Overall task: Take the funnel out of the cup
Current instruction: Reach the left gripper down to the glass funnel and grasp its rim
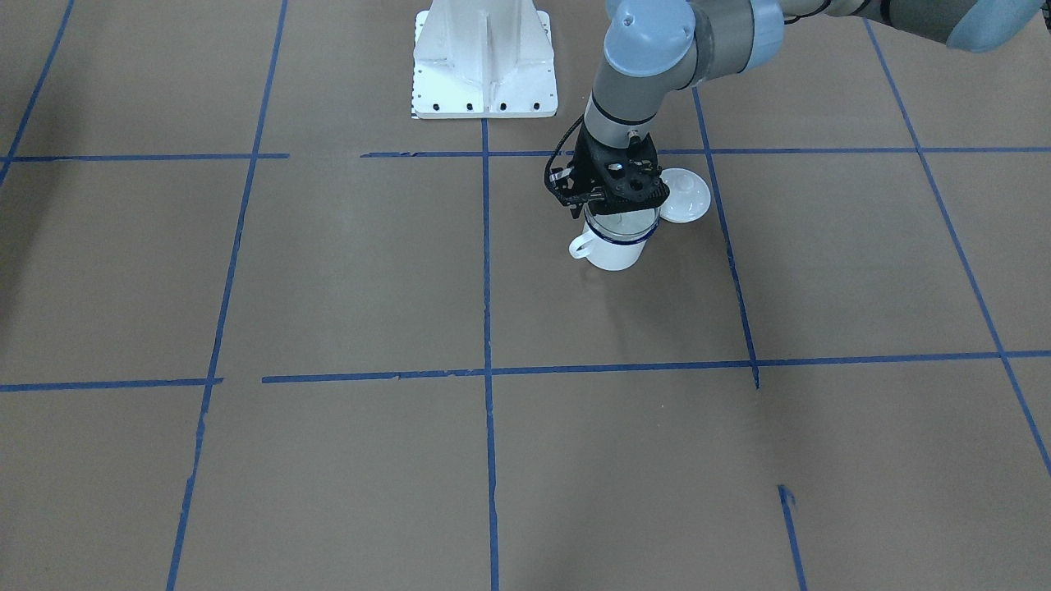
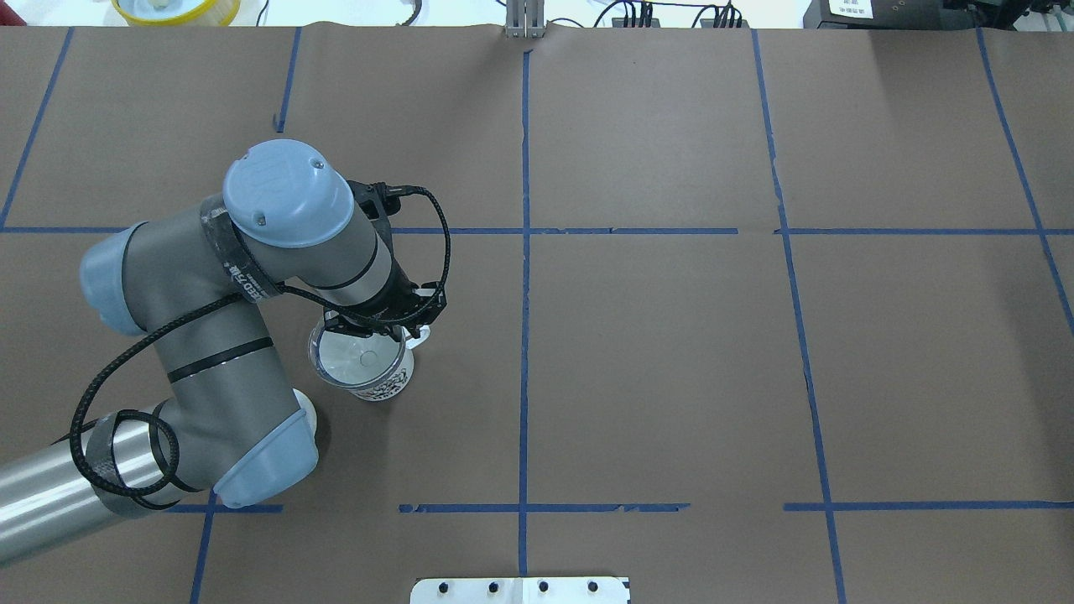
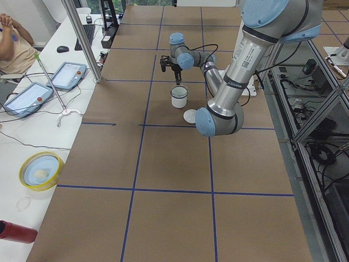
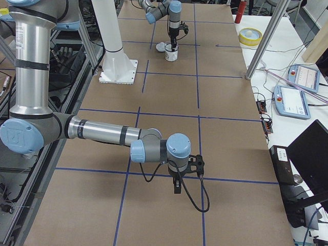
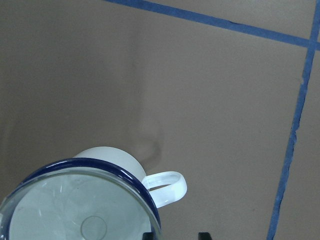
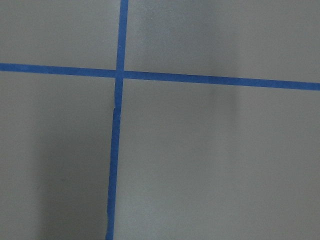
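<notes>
White cup [image 1: 614,253], dark blue rim; clear funnel [image 5: 80,205]; brown table [image 1: 328,271], blue tape lines [image 1: 486,271]

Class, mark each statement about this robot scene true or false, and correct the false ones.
1. The funnel sits in the cup. True.
2. The lid covers the cup. False: it lies on the table beside the cup.
3. The left gripper is at the cup's rim. True.
4. The right gripper holds the funnel. False: it is far from the cup, over the table.
5. The cup lies on its side. False: it stands upright.
</notes>
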`<state>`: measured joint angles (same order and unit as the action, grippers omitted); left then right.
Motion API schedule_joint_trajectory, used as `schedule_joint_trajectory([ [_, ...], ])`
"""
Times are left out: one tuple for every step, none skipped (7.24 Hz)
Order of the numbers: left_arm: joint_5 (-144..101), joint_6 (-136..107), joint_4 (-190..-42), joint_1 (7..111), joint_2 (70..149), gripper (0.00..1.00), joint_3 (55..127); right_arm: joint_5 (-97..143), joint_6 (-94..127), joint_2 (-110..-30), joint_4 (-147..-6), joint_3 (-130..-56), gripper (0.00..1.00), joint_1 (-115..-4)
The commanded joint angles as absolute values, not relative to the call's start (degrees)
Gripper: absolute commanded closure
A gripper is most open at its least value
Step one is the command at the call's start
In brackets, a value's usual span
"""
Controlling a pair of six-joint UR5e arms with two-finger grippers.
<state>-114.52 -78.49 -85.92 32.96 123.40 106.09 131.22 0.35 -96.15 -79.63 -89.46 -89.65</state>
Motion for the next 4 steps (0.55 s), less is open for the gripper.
schedule_joint_trajectory([
  [-114.5, -78.5, -84.2, 33.0, 123.4, 1.00, 106.7, 131.2, 0.4, -96.2, -79.6, -89.4, 0.00, -89.6],
  [-114.5, -78.5, -82.9, 33.0, 123.4, 1.00, 107.7, 131.2, 0.4, -96.2, -79.6, -89.5, 0.00, -89.6],
  [-114.5, -78.1, -78.4, 33.4, 123.4, 1.00, 111.9, 131.2, 0.4, -96.2, -79.6, -89.4, 0.00, -89.6],
  [-114.6, -78.0, -71.9, 33.7, 123.8, 1.00, 117.7, 131.2, 0.4, -96.2, -79.6, -89.4, 0.00, -89.6],
])
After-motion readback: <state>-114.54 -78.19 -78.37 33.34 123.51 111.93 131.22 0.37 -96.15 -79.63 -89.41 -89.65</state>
